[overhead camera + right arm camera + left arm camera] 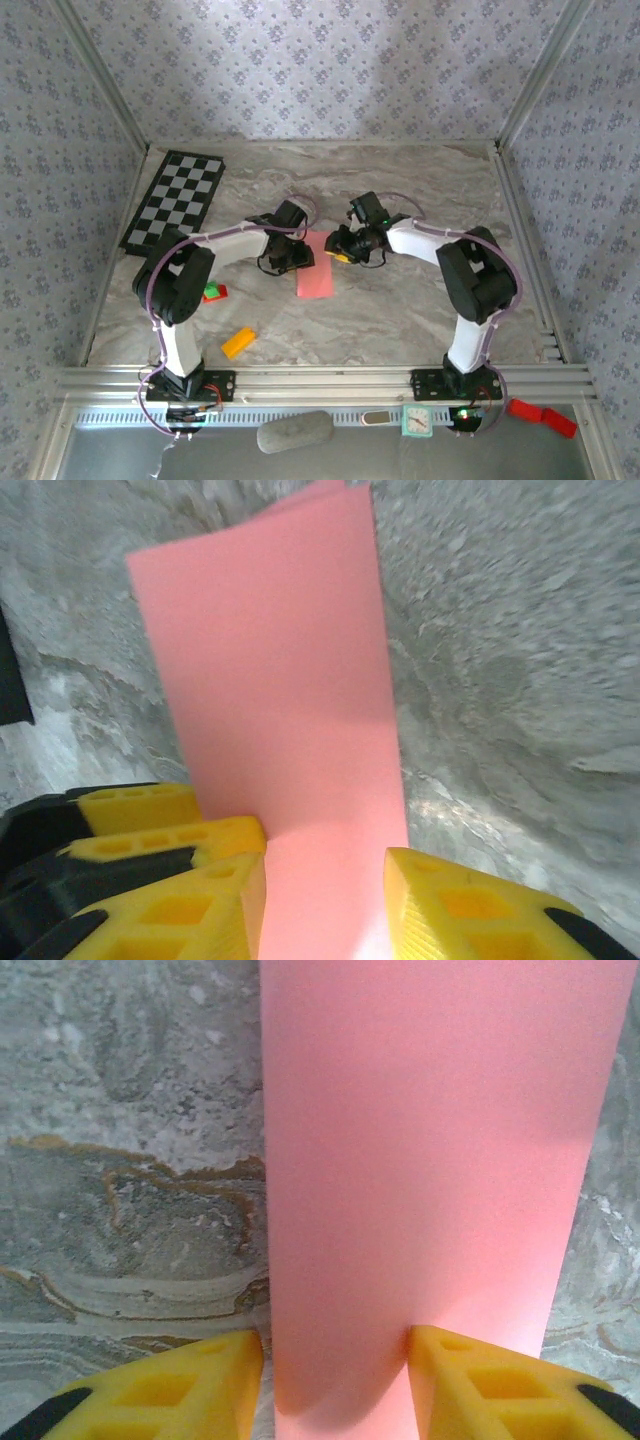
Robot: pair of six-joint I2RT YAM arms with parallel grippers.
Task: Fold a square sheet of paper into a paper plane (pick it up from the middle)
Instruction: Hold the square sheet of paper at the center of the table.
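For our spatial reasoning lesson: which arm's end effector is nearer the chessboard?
Left. The left end effector sits right of the chessboard, at the left edge of the pink paper; the right end effector is farther right, at its right edge.

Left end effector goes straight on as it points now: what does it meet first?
The salmon-pink folded paper sheet: it lies between the jaws of the left end effector and runs on ahead. Past it, probably the grey marble tabletop; depth is unclear.
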